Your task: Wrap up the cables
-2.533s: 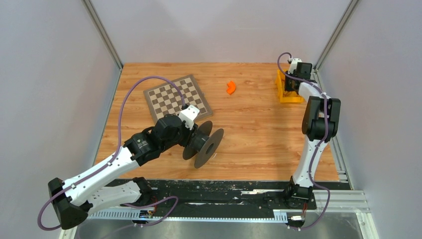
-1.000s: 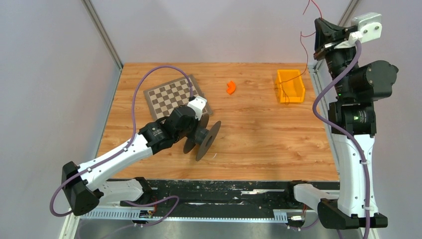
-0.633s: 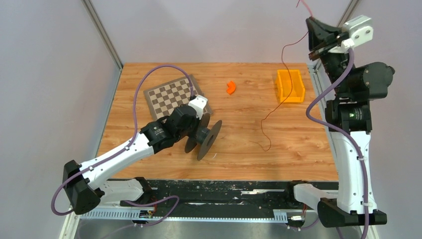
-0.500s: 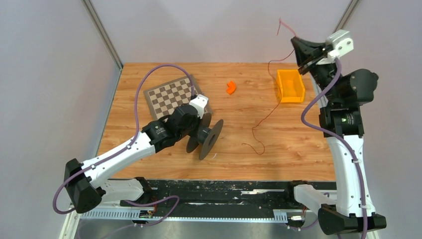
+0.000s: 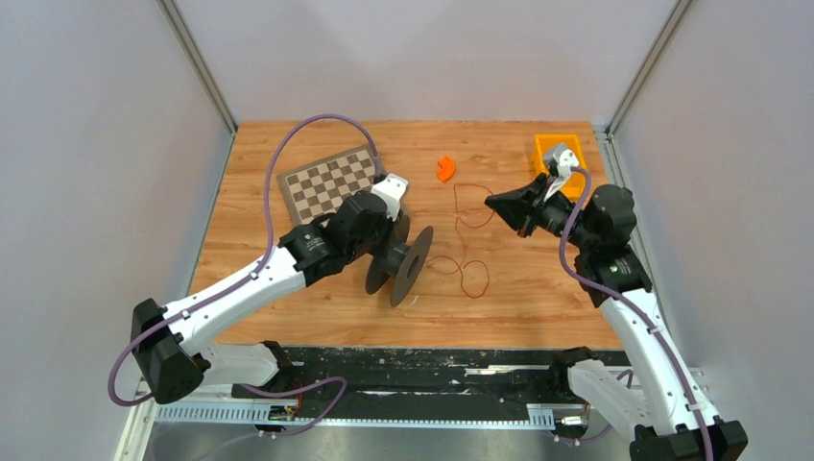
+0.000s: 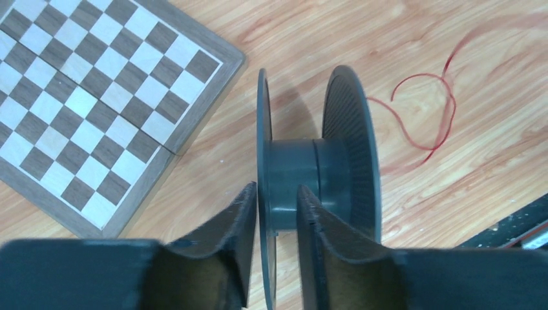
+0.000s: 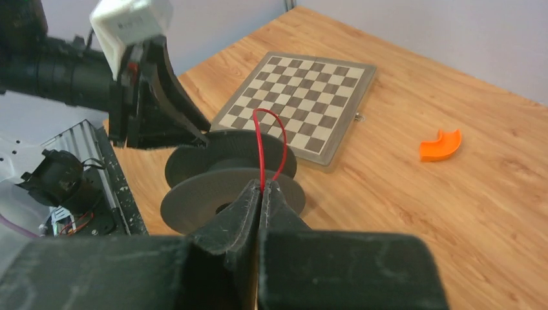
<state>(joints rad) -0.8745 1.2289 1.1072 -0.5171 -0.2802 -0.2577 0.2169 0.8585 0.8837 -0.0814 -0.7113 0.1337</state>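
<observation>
Hardly any of the job is done, as far as I can judge. The hub of the dark spool [image 5: 411, 264] is bare in the left wrist view, without a single turn on it. All of the winding is still ahead, and before that the end has to be brought to the hub and made to catch.

What is in place is the hold on each side. The left tool [image 6: 274, 206] is closed narrow on the spool. Its fingers sit either side of the near flange, with one beside the hub, so the spool is held on edge above the wooden surface [image 5: 538, 298]. The right tool [image 7: 261, 194] has its jaws pressed together on the thin red cable [image 7: 260, 148]. A small arch of the cable stands up from the tips.

From above, the right tool hangs high over the surface to the right of the spool, well apart from it and pointing toward it. The rest of the cable lies slack on the surface in the space between them, in two loose loops. One is near the right tool. The other is nearer the spool, and its tail runs up close to the outer flange. I cannot tell whether it touches.

The cable looks very limp, so I expect it will need tension to lie on the hub.
</observation>
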